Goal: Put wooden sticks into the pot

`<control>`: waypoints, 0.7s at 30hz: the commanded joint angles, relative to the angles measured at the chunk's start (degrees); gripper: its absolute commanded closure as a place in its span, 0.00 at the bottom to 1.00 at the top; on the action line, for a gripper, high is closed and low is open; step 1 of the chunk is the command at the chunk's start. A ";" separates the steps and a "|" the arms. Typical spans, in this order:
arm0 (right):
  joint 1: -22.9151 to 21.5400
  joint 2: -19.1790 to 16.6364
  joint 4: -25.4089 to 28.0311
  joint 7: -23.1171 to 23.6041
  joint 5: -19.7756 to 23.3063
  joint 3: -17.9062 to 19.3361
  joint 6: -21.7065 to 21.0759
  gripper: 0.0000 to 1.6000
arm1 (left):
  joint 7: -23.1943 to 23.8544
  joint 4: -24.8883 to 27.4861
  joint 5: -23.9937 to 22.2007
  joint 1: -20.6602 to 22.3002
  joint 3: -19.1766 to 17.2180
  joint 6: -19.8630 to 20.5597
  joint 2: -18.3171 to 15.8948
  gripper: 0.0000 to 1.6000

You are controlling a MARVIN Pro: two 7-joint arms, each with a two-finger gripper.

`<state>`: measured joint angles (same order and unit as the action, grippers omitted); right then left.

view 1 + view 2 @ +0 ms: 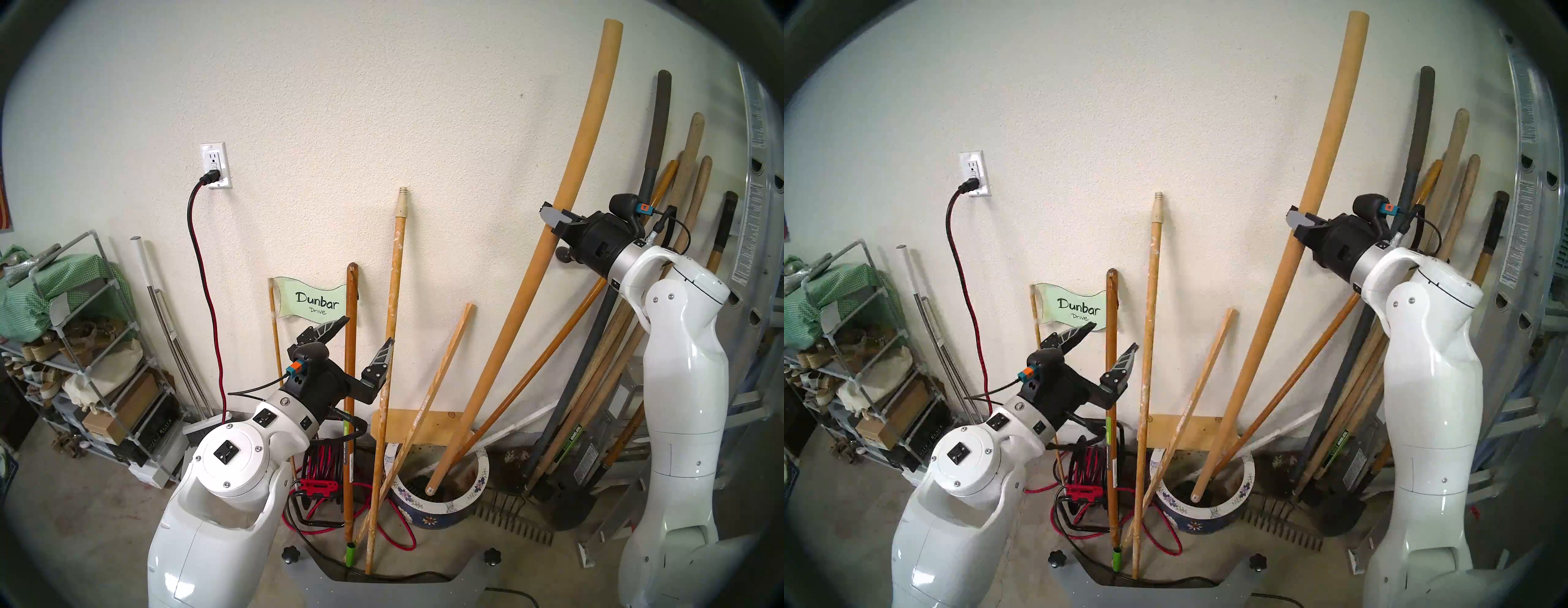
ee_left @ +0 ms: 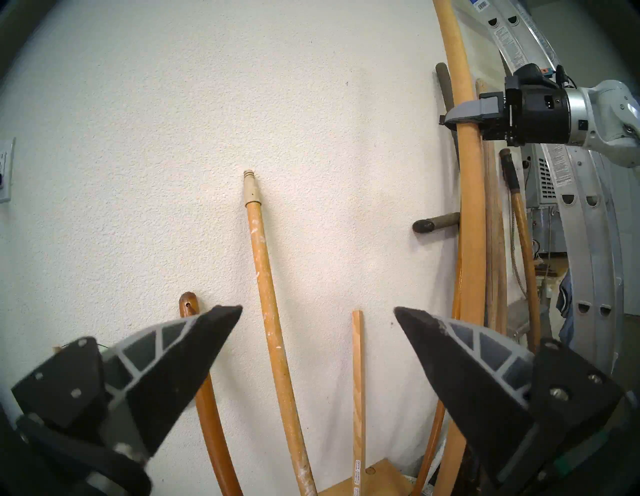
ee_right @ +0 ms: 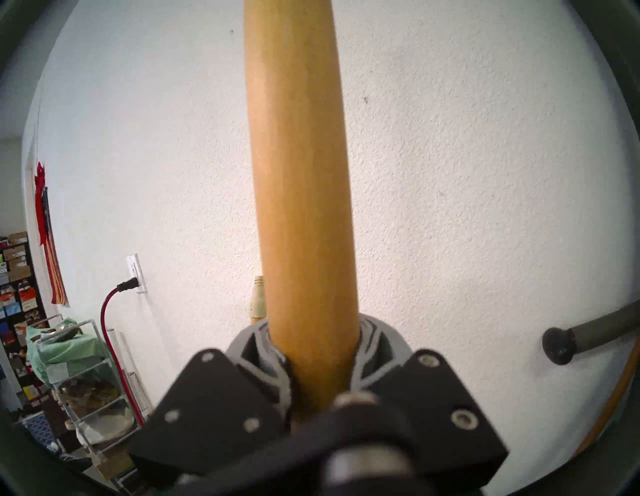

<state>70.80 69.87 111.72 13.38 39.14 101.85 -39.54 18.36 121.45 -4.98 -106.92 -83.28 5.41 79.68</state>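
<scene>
The thick yellow-tan dowel [image 1: 585,148] is held clear of the wall, its lower end inside the blue flowered pot [image 1: 432,520] on the floor. My right gripper [image 1: 551,223] is shut on the dowel about halfway up; the right wrist view shows the fingers [image 3: 377,337] clamped around the dowel [image 3: 301,173]. The thinner paint-flecked handle [image 1: 394,297] with a cream threaded tip stands on the floor left of the pot and leans on the wall. My left gripper [image 1: 368,331] is open and empty, just in front of this handle [image 2: 263,270] and apart from it.
A brown handle [image 1: 350,382], a flat wooden slat [image 1: 441,382] and a "Dunbar Drive" sign [image 1: 316,301] stand near the left gripper. A red cord reel [image 1: 324,467] lies below. Garden tools [image 1: 662,254], a rake head [image 1: 517,522] and a ladder [image 1: 759,170] crowd the right. A shoe rack [image 1: 76,339] stands left.
</scene>
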 commanded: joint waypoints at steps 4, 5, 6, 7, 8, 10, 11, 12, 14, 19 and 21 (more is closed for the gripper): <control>-2.51 -0.31 -1.32 1.08 -6.18 -2.95 8.27 1.00 | -0.01 0.00 0.00 0.00 -0.01 0.00 0.00 0.00; -2.28 -0.32 -1.48 1.12 -6.94 -3.30 9.31 1.00 | -0.01 0.00 0.00 0.00 -0.01 0.00 0.00 0.00; -2.21 -0.10 -1.97 1.29 -6.82 -3.43 10.21 1.00 | -0.01 0.00 0.00 0.00 -0.02 0.00 0.00 0.00; -2.16 0.09 -2.32 1.13 -7.25 -3.62 11.02 1.00 | -0.01 0.00 0.00 0.00 -0.02 0.00 0.00 0.00; -2.11 0.23 -2.58 1.19 -7.92 -3.78 11.75 1.00 | -0.01 0.00 0.00 0.00 -0.02 0.00 0.00 0.00; -2.13 0.59 -3.13 1.28 -7.88 -3.80 12.46 1.00 | -0.01 0.00 0.00 0.00 -0.02 0.00 0.00 0.00; -2.14 0.56 -3.36 1.40 -8.06 -3.85 12.76 1.00 | -0.01 0.00 0.00 0.00 -0.02 0.00 0.00 0.00; -2.27 0.90 -3.56 1.22 -7.79 -3.69 12.27 1.00 | -0.01 0.00 0.00 0.00 -0.02 0.00 0.00 0.00; -1.99 0.91 -4.43 1.30 -8.62 -3.98 13.06 1.00 | -0.01 0.00 0.00 0.00 -0.02 0.00 0.00 0.00; -0.19 1.71 -5.14 1.13 -9.49 -3.81 13.95 1.00 | 0.00 0.00 0.00 0.00 -0.02 0.00 0.00 0.00; 0.28 1.76 -5.20 1.21 -9.56 -3.75 13.93 1.00 | 0.00 0.00 0.00 0.00 -0.02 0.00 0.00 0.00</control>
<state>70.08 70.64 106.33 14.85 29.71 97.79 -27.80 18.36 121.45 -4.98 -106.92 -83.28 5.41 79.68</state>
